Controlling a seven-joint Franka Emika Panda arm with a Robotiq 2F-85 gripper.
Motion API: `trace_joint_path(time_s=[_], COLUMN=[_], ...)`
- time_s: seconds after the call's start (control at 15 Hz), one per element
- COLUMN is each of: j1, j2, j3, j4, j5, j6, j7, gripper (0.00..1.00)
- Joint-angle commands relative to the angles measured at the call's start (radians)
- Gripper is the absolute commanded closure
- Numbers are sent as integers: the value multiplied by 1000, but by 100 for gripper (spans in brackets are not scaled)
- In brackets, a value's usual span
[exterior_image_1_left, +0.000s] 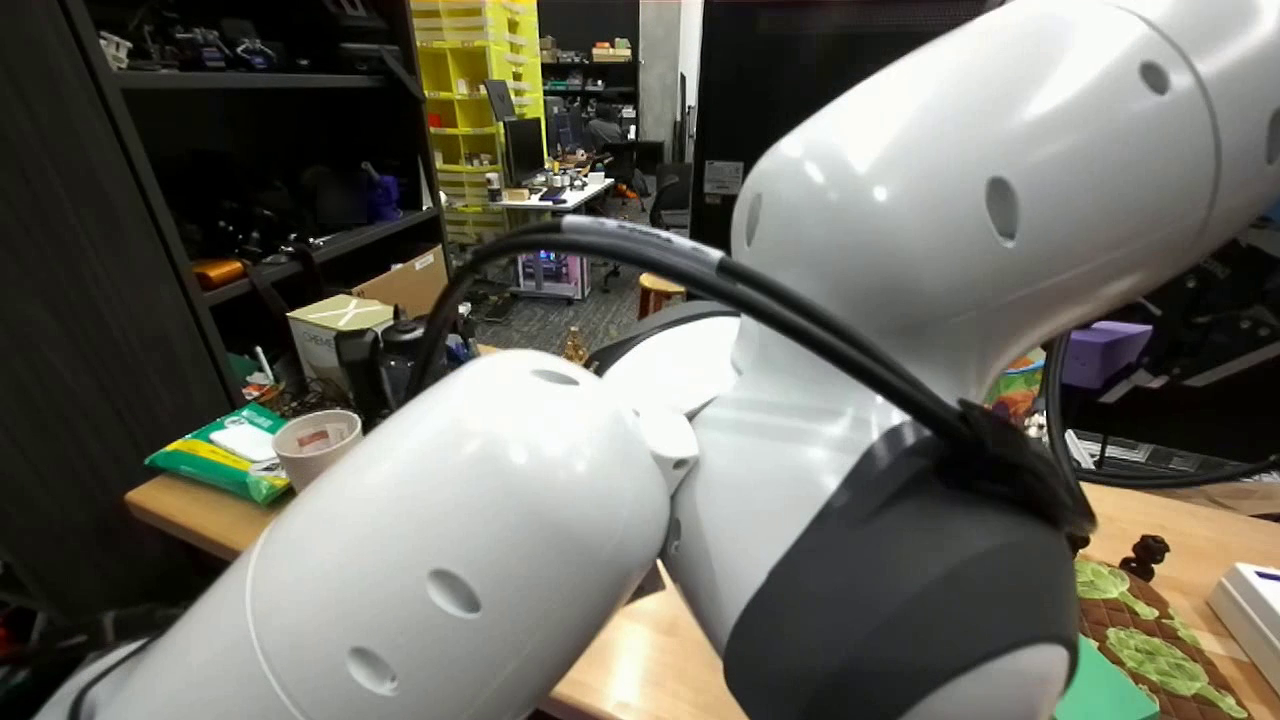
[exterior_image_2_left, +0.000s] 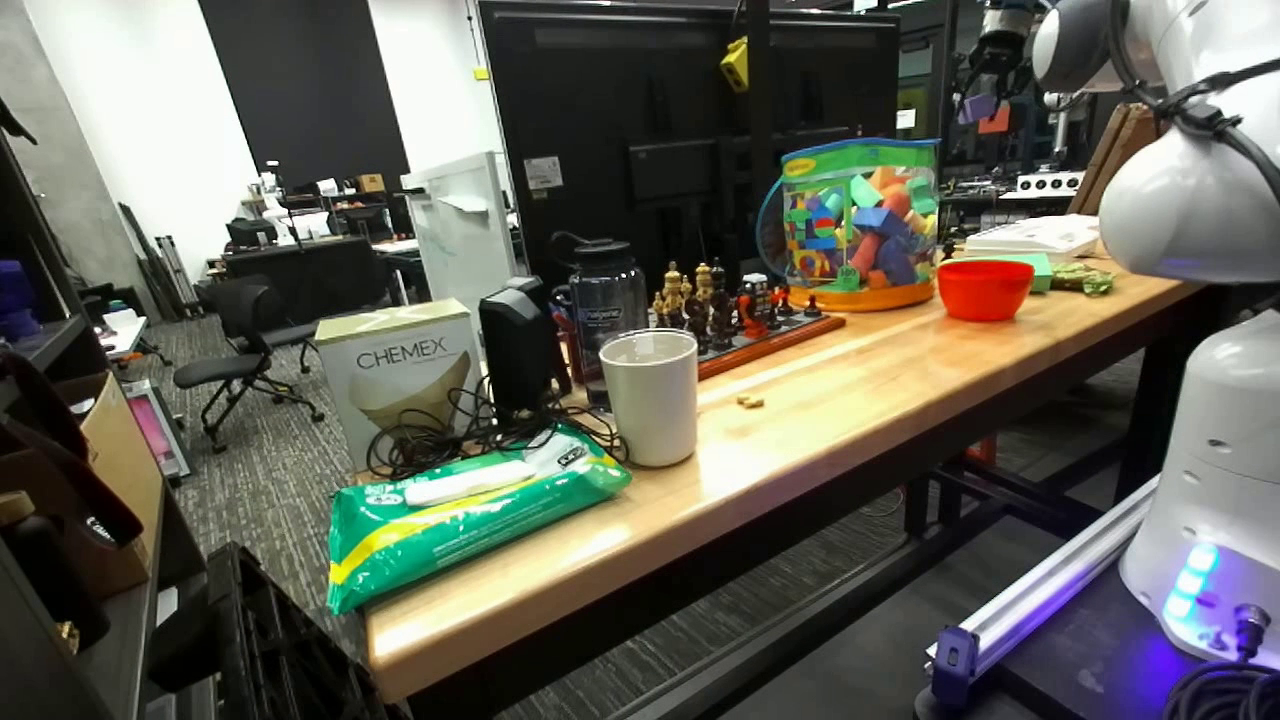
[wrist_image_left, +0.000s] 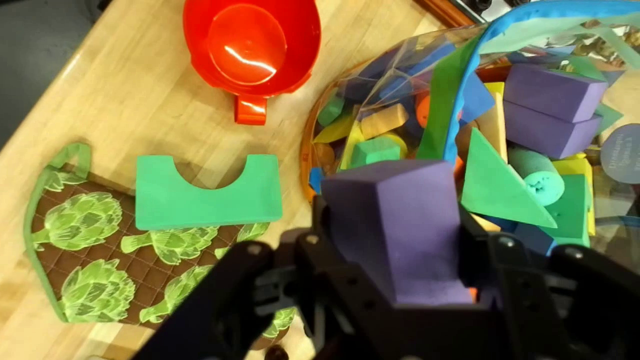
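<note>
Green packet (exterior_image_2_left: 470, 522) beside pale cup (exterior_image_2_left: 650, 400), Chemex box (exterior_image_2_left: 405, 365), reddish-edged chessboard (exterior_image_2_left: 770, 348)

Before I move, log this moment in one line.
fingers: closed on purple block; height: above table; red cup: upright on table

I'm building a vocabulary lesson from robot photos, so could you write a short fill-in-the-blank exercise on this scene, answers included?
1. The black two-fingered gripper holds an angular foam block coloured ____.
2. The green foam block overlapping the brown quilted artichoke-print pad has a notch shaped like half a ____.
3. The glossy red plastic bowl stands on a tabletop made of pale ____.
4. The large word on the white cardboard box with a yellowish-green top is ____.
Missing words: purple; circle; wood; CHEMEX.
</note>
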Motion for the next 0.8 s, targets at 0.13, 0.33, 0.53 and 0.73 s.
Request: trace_joint_path(time_s=[0.13, 0.33, 0.53, 0.73], j1=[-20, -48, -86, -116], j2=[58, 75, 87, 98], j3=[60, 77, 84, 86], j4=[26, 26, 22, 17], j5=[48, 70, 96, 101], j6=[32, 69, 116, 147], j7=[14, 45, 112, 149], gripper=[70, 70, 70, 70])
